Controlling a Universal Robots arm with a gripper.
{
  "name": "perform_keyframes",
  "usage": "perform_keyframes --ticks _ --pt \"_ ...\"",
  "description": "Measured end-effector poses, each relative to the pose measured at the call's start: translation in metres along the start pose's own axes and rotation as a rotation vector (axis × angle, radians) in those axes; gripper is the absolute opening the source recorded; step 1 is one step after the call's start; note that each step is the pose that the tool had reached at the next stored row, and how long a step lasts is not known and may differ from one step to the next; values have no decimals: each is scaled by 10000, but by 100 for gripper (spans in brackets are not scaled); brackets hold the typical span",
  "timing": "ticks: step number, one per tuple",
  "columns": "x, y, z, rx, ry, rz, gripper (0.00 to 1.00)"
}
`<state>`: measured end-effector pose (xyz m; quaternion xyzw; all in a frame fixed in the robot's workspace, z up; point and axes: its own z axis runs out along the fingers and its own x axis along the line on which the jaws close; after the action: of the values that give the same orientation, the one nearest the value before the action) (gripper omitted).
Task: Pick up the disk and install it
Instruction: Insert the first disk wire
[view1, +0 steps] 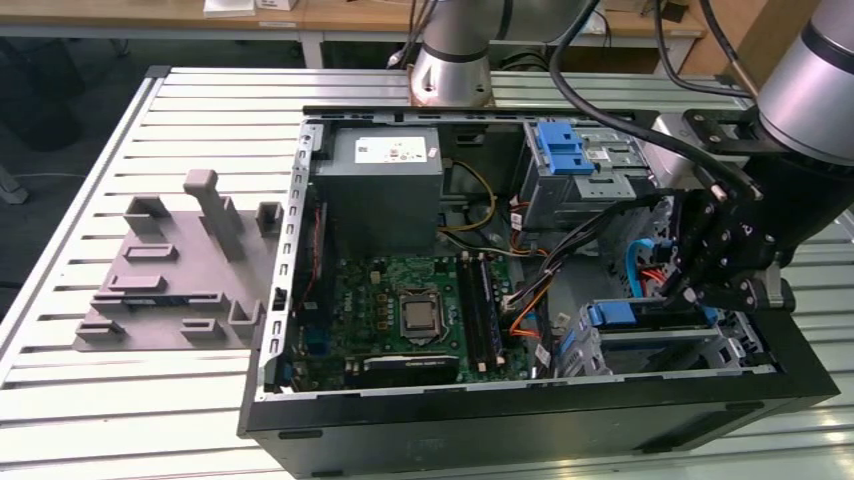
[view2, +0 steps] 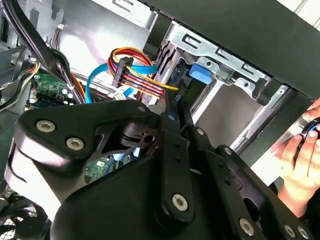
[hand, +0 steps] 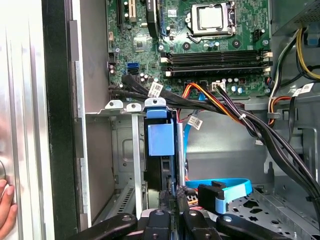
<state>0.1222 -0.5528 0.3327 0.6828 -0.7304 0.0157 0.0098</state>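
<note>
The gripper (view1: 721, 290) is down inside the open computer case (view1: 534, 420), at the metal drive cage (view1: 681, 345) in the corner nearest the case's front edge. In the first wrist view its fingers are drawn together on the thin rear edge of the disk (hand: 161, 150), which stands on edge directly ahead of the fingertips, most of the way into its slot with the blue carrier frame showing at the far end. So the gripper is closed on the disk, and the install looks nearly done, though I cannot tell whether it is fully seated. The risks from here, as I judge them: the bundle of power and data cables (view2: 135, 70) hangs just beside the gripper and the blue data cable (hand: 225, 190) lies close by the fingers, so a sideways drift could snag or unplug one. A slight tilt of the disk against the cage rails could jam it short of latching, and pushing on would strain the carrier. A person's hand (view2: 302, 155) rests at the case's outer wall, near the gripper, and could be struck if the arm swings outward
</note>
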Motion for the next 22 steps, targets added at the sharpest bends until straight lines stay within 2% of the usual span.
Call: perform_keyframes --ticks 8,17,18,22 --pt "-1 -3 29 -36 0 -1 16" --pt "-1 -4 30 -38 -4 -1 17" --pt "-1 -4 25 -37 -2 -1 23" --pt "1 -5 -22 -37 -1 -1 23"
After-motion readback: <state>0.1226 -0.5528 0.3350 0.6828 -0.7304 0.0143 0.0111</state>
